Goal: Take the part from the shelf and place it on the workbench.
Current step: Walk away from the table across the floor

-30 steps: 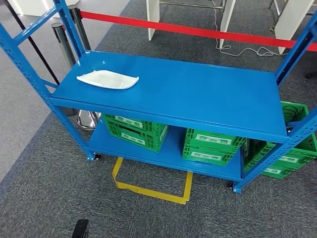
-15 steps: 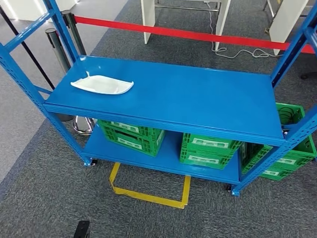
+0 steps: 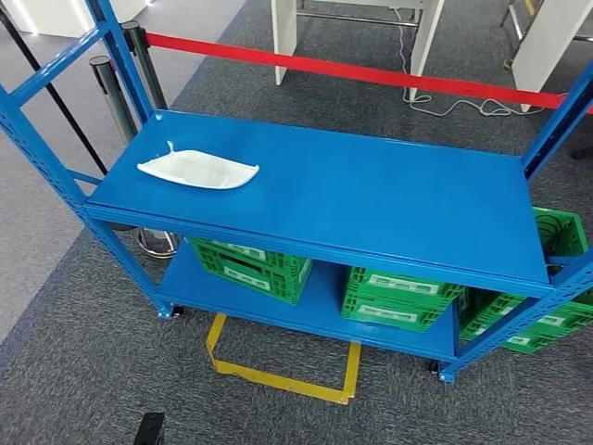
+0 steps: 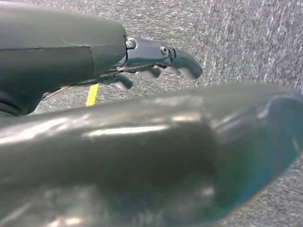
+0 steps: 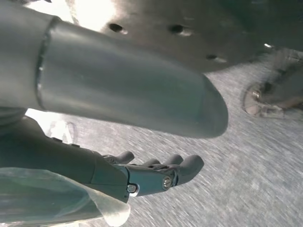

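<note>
Green slatted crates point(image 3: 253, 267) are sitting under the smooth blue metal shelf point(image 3: 363, 195), a red barrier tape point(image 3: 349, 69) running behind. The flat white part point(image 3: 197, 170) is lying near its left end. The left hand point(image 4: 157, 59) and right hand point(image 5: 153, 175) are hanging over grey carpet, fingers loosely apart, holding nothing

One blue shelf rack point(image 3: 349, 199) stands on the grey carpet, with two boards: the upper one and the lower one point(image 3: 315, 306). One white part point(image 3: 197, 171) lies on the upper board. Three stacks of green crates show: one point(image 3: 248, 264) under the part's end of the rack, one point(image 3: 398, 298) beside it on the lower board, and one point(image 3: 552, 278) at the far right end. Two metal posts point(image 3: 115, 93) stand behind the rack's left corner. One red barrier tape point(image 3: 349, 69) runs across behind. One yellow tape outline point(image 3: 280, 366) marks the floor. Two robot hands appear, the left robot hand point(image 4: 157, 59) and the right robot hand point(image 5: 161, 172), each empty with its fingers loosely extended over carpet.
</note>
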